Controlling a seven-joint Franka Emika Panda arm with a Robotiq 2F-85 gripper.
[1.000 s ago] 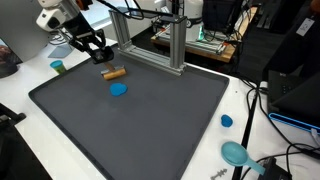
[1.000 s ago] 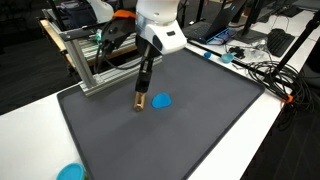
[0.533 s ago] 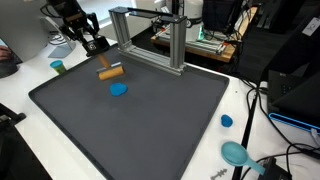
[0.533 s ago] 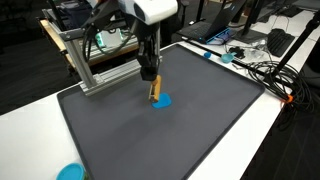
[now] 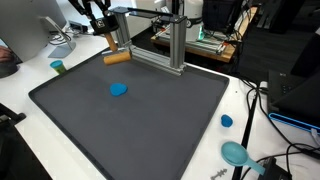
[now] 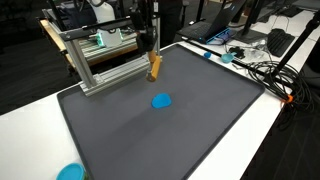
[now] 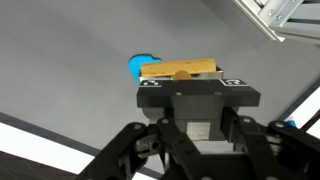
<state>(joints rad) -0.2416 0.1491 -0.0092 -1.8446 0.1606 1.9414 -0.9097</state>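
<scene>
One claw is clamped narrow on a wooden roller, gripping it near its upper end so the rest hangs below the fingers. In the wrist view the claw has the roller's cylinder lying crosswise just past the fingertips. In an exterior view the roller hangs close to upright under the claw and looks clear of the dark mat beneath. Nearest thing under the claw is a blue disc, flat on the mat, not touching the roller; it shows just past the roller in the wrist view and also in an exterior view. Beside the claw stands a metal frame, close but apart. A green cup sits off the mat, near the claw's side. Well away, across the mat, are a blue cap and a teal bowl.
</scene>
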